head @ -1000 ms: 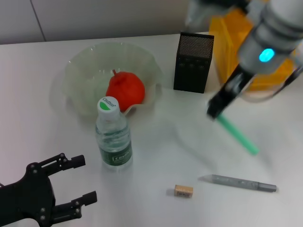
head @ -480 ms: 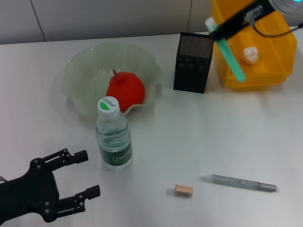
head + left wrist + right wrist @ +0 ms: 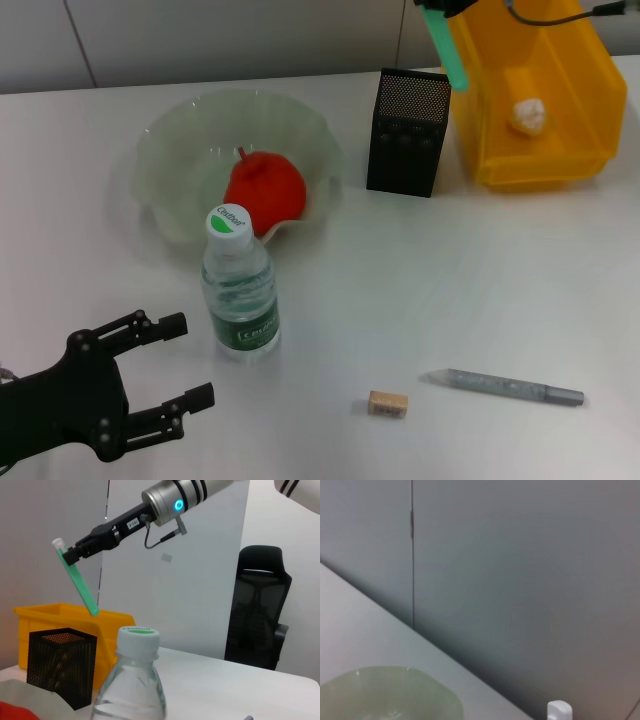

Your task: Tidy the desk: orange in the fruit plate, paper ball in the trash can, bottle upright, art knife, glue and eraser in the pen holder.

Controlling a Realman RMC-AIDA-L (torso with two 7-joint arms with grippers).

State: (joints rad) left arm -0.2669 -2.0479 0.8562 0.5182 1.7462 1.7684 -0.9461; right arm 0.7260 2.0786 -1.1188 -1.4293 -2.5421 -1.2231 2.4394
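Right gripper [image 3: 75,555] clamps green glue stick [image 3: 443,45] above pen holder [image 3: 408,132]. Orange [image 3: 265,190] in fruit plate [image 3: 170,150], paper ball [image 3: 527,117] in trash can [image 3: 560,150], bottle [image 3: 240,285] upright. Eraser [image 3: 387,403], art knife [image 3: 505,387] lie far from holder, unplaced. Left gripper [image 3: 165,375] wide, idle.

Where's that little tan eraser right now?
In the head view the eraser lies on the table's near part, right of the bottle, just left of the grey pen-like tool's tip.

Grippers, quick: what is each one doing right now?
Left gripper: open, holding nothing, low beside the bottle.
Right gripper: shut on the green stick, up above the pen holder.
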